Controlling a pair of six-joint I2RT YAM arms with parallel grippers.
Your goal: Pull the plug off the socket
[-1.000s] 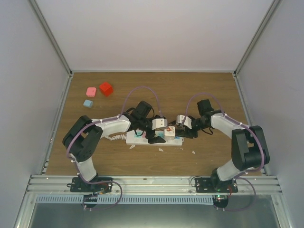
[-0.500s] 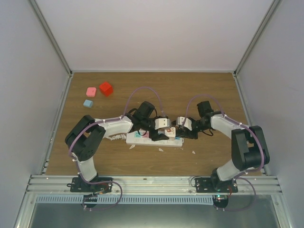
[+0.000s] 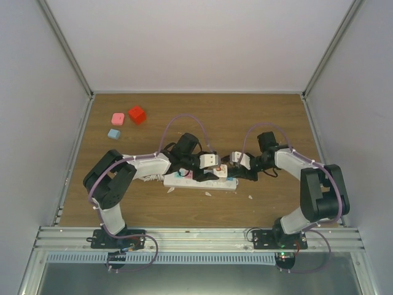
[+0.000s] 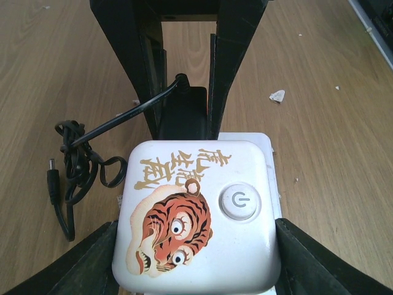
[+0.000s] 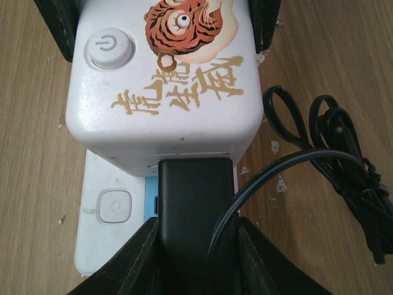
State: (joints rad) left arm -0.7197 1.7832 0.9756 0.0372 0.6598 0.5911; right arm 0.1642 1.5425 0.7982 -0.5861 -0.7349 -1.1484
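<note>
At the bottom of the overhead view, the left arm (image 3: 110,184) and right arm (image 3: 319,190) rise from a metal rail and bend inward over the wooden tabletop (image 3: 270,123). Just above their bases, at mid-frame, the white power strip (image 3: 184,180) lies flat on the wood, running left to right. Both pincers meet over its right end.

In the right wrist view, the right pincer (image 5: 196,246) is pressed together on a black plug (image 5: 195,196), with one finger against each side. The plug stands over a blue outlet face, beside the strip's round button. Its thin black cord (image 5: 331,178) loops in a loose tangle on the wood at the right of that frame. The plug's far side butts against a white cube (image 4: 196,209) printed with a tiger and gold characters. I cannot tell whether the plug is seated in the strip or in the cube.

In the left wrist view, the left pincer (image 4: 196,246) straddles the cube, its fingers against both sides.

Farther back, at the upper left of the overhead frame, a blue block (image 3: 113,133), a pink block (image 3: 117,118) and a red block (image 3: 137,114) sit well apart from the strip.
</note>
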